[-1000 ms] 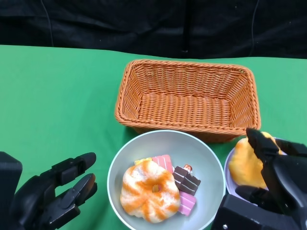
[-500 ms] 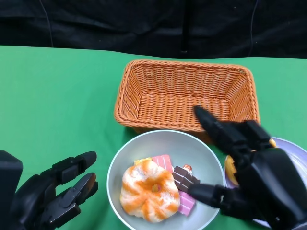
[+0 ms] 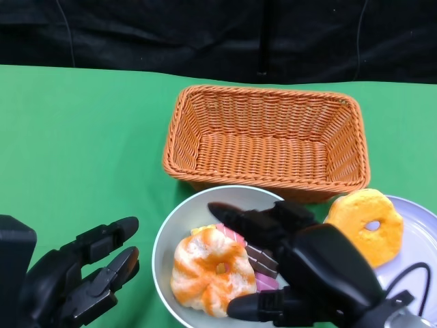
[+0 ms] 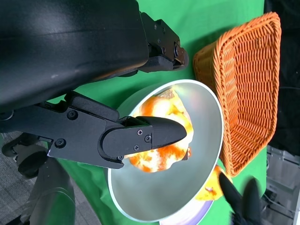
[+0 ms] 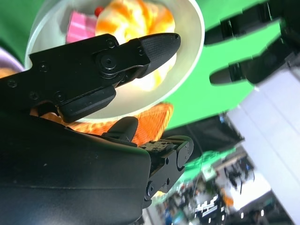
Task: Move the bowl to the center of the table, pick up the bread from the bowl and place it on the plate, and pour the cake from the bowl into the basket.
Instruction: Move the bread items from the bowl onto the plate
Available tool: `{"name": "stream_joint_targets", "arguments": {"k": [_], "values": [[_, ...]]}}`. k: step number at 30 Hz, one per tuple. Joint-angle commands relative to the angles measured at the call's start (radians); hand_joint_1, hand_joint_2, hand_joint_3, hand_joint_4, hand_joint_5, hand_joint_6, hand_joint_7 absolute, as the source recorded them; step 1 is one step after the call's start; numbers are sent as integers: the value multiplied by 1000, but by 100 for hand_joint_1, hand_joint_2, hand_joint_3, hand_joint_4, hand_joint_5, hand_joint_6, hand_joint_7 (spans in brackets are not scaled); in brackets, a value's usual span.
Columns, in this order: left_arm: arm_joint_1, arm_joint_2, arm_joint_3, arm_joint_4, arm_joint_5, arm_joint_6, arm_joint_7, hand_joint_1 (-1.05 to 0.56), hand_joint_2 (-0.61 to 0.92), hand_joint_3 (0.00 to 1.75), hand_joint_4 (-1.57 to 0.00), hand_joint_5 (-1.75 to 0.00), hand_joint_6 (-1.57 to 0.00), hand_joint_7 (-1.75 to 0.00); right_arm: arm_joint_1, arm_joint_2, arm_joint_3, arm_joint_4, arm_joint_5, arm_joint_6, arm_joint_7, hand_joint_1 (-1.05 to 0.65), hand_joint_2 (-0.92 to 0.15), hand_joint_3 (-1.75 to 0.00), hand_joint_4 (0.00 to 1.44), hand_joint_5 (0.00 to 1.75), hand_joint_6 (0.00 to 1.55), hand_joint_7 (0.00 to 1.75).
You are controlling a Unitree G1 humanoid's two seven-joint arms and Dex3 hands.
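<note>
- Head view, bowl [image 3: 179,225]: pale grey, on the green tabletop [image 3: 82,137] just in front of the basket [image 3: 266,140], near mid-table; placement suits both the bread transfer and the later pour.
- Head view, bread [image 3: 365,225]: golden ring resting on the lilac plate [image 3: 416,239] beside the bowl; this transfer looks done.
- Head view, cake [image 3: 213,270]: orange-swirled piece with pink and brown slices, all inside the bowl, awaiting the pour.
- Head view, right hand [image 3: 287,263]: fingers spread over the bowl's near right side, grasping nothing; judged to be reaching for the orange-swirled piece.
- Head view, left hand [image 3: 82,273]: released, fingers apart, parked left of the bowl, clear of it.
- Right wrist view: right hand fingers [image 5: 140,49] extended across the bowl [image 5: 187,28], not closed on it; the cake [image 5: 140,18] shows beyond them.
- Left wrist view: left hand fingers [image 4: 145,136] apart, empty, beside the bowl [image 4: 206,122]; basket [image 4: 246,84] beyond, open and empty to receive the cake.
</note>
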Motion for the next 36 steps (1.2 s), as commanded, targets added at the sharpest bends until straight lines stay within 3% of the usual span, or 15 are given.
{"name": "stream_joint_targets", "arguments": {"k": [1, 11, 21, 25, 27, 28, 29, 32, 35, 36], "values": [[-1, 0, -3, -25, 8, 9, 24, -63, 92, 46, -14, -38, -25, -1, -58, 2, 30, 68, -16, 0, 9, -57, -92, -3, 9, 71, 28, 5], [5, -18, -23, -35, 29, 7, 63, -59, 92, 49, -7, -39, -19, 0, -156, 16, 100, 324, -83, -69, -157, -57, -92, -5, 8, 71, 29, 5], [26, -34, -45, -39, 67, -27, 72, -58, 92, 52, -6, -41, -19, -1, -190, -10, 151, 472, -156, -123, -282, -52, -90, -1, 14, 73, 37, 7], [31, -47, -49, -52, 73, -17, 78, -58, 92, 53, -6, -42, -20, -1, -178, -22, 154, 490, -153, -160, -334, -39, -91, -1, 32, 76, 50, 11], [30, -50, -50, -55, 73, -11, 83, -59, 92, 52, -6, -43, -21, -2, -175, -25, 153, 500, -142, -189, -366, -27, -91, 0, 52, 76, 68, 14], [28, -50, -51, -55, 75, -11, 85, -59, 92, 52, -6, -43, -21, -2, -176, -28, 152, 508, -135, -210, -389, -22, -90, 0, 60, 78, 75, 17], [26, -49, -53, -54, 77, -11, 86, -59, 92, 52, -7, -44, -22, -2, -177, -30, 151, 515, -129, -230, -408, -17, -90, -1, 69, 94, 87, 20], [20, -48, -53, -52, 75, -8, 84, -59, 92, 52, -6, -44, -21, -2, -188, -36, 150, 546, -133, -291, -489, -13, -90, -1, 85, 118, 108, 27], [19, -47, -53, -50, 73, -10, 82, -58, 92, 52, -5, -45, -21, -1, -198, -37, 151, 579, -144, -342, -570, -12, -89, 0, 90, 125, 114, 30], [19, -47, -53, -49, 73, -12, 80, -59, 92, 51, -5, -46, -21, -1, -202, -38, 151, 593, -149, -364, -608, -8, -88, 0, 93, 154, 111, 67]]}}
